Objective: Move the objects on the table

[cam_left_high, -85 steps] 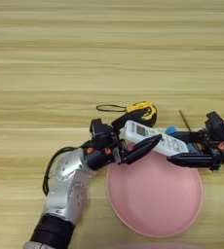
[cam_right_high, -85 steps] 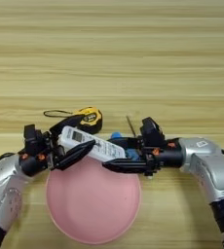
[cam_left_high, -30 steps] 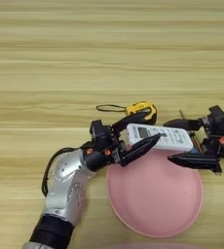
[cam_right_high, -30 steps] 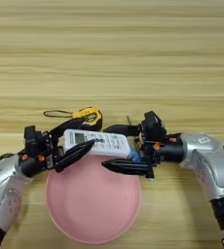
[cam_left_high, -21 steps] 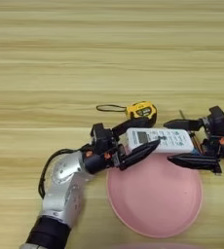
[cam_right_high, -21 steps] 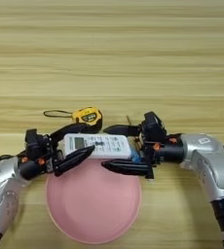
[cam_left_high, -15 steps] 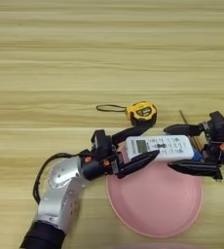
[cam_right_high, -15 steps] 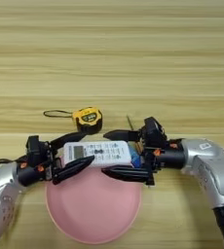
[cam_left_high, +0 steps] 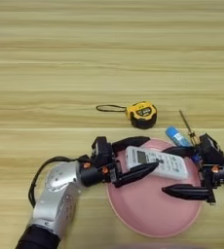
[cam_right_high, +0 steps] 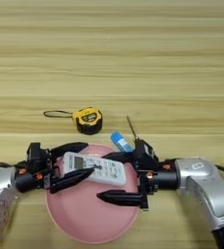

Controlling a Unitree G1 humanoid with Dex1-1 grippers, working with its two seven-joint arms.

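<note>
White remote (cam_left_high: pixel 156 162) over pink plate (cam_right_high: pixel 92 222) (apparently between both tools).

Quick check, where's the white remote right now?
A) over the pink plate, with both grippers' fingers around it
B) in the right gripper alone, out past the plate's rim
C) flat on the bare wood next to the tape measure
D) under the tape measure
A: the white remote sits over the pink plate, with the fingers of the left gripper and right gripper on either side; the tape measure lies apart on the table.
</note>
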